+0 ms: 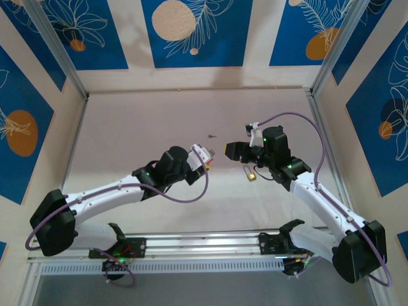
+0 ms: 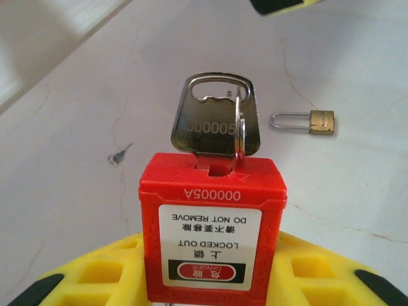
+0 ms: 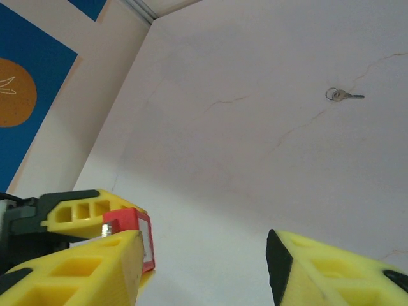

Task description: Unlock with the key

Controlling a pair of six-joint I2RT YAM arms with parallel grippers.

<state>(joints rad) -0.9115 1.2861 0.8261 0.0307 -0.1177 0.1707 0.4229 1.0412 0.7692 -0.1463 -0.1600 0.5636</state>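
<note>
Overhead, the left gripper [image 1: 203, 155] and right gripper [image 1: 231, 151] face each other, tips close, above the table [image 1: 159, 121]; a brass lock [image 1: 250, 173] lies near the right one. Left wrist: yellow fingers [image 2: 95, 274] clench a red lock [image 2: 213, 223], the key [image 2: 213, 118] seated in its top. Right wrist: jaws released, nothing between them, the red lock at their left; a small key [image 3: 341, 95] lies well apart.
</note>
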